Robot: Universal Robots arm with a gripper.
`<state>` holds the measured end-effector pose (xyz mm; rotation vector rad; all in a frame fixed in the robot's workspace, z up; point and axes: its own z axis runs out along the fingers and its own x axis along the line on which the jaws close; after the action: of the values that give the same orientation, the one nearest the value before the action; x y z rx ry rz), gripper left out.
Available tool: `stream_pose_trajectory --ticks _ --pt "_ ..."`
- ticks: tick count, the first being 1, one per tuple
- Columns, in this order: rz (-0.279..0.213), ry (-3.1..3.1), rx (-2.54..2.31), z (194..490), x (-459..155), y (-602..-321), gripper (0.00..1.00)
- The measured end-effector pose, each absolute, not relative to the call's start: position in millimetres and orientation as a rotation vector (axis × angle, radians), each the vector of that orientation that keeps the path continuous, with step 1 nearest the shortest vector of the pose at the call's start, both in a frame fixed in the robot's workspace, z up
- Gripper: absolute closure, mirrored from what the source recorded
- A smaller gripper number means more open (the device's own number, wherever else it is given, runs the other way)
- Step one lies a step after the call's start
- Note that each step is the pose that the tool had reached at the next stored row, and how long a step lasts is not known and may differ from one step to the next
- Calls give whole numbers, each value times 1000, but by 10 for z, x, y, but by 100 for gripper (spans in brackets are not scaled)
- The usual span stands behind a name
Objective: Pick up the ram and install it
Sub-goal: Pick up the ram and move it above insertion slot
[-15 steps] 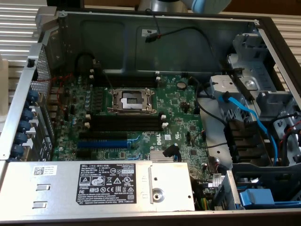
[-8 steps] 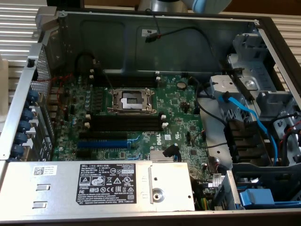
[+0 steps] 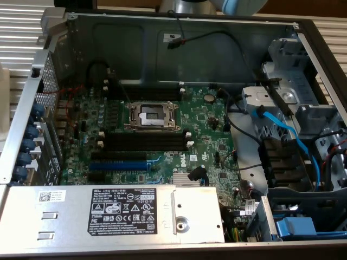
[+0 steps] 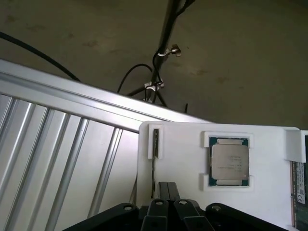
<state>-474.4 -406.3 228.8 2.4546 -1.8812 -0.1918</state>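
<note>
In the wrist view the edge cuts off most of the ram (image 4: 299, 188), and the power supply label (image 3: 130, 213) has print too small to read.

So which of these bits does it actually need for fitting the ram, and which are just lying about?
For the job: the ram, at the edge of the white tray; the long black slots; the gripper, shut.
Just lying about: the processor chip on the tray; the blue slot; the blue cable; the labelled metal box.

motherboard (image 3: 212, 120), power supply (image 3: 70, 216); processor (image 4: 229, 161) in white tray (image 4: 180, 154)
</note>
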Motion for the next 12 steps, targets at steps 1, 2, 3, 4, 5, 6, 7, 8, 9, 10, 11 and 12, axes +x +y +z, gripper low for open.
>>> stream_pose_trajectory --ticks 1,2,3,4,5,6,7,8,9,10,11,12 --pt "-180 -1878 2448 2285 -4745 -4047 90" --pt "-171 -1875 2443 2279 -4750 -4034 90" --pt "-160 -1873 2439 2275 -4759 -4021 90" --pt "-153 -1871 2437 2272 -4773 -4011 90" --pt "-149 -1871 2437 2270 -4797 -4006 90" --pt "-144 -1871 2436 2264 -4822 -4001 90" --pt "-137 -1871 2436 2258 -4845 -3997 90" --pt "-125 -1872 2436 2256 -4860 -3994 90" --pt "-107 -1874 2438 2255 -4868 -3992 90" --pt "-87 -1877 2442 2255 -4874 -3990 90" --pt "-64 -1882 2447 2255 -4878 -3989 90" --pt "-38 -1888 2454 2254 -4881 -3988 90"
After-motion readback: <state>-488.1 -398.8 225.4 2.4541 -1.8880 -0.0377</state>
